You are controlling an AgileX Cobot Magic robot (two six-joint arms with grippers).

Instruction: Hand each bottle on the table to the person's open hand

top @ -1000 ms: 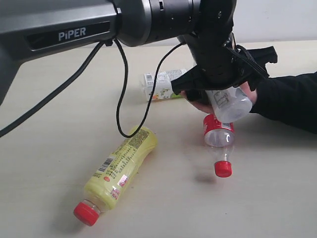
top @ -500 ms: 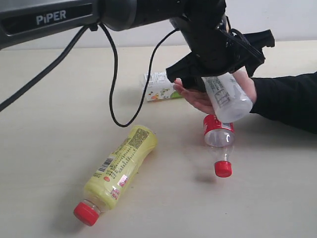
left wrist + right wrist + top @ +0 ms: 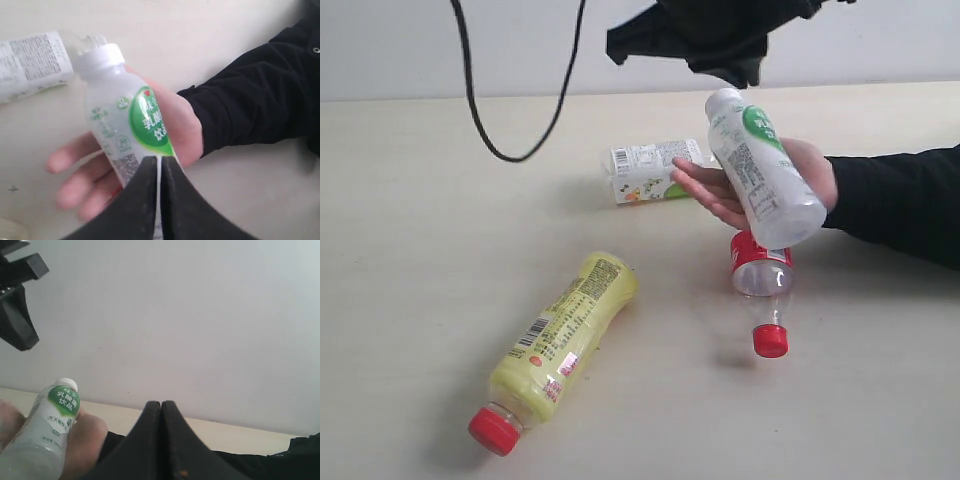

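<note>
Pincer, left arm: the left gripper (image 3: 160,162) is being held with its jaws pressed together, nothing being gripped; it is being shown hanging above the person's open hand (image 3: 812,168)
Pincer, right arm: the right gripper (image 3: 161,407) is being held closed and empty, raised and pointed toward the wall (image 3: 200,315)
Delivered item: the white-capped bottle (image 3: 760,165) is being cradled in the palm, tilted, neck end uppermost; this handover is being judged done
Items outstanding: three bottles are being supported by the table (image 3: 410,220)
Nearest item: the squarish bottle (image 3: 648,172) is being judged nearest, lying just beyond the fingertips, below the left gripper and toward the left of the exterior view
Its long axis: it is being laid across that view, so the jaws are being required across its short side
Other items: the red-labelled bottle (image 3: 761,280) is being overhung by the hand, neck toward the camera; the yellow bottle (image 3: 563,340) is being shown diagonal, well apart
Nearer arm: the left is being judged nearer
</note>
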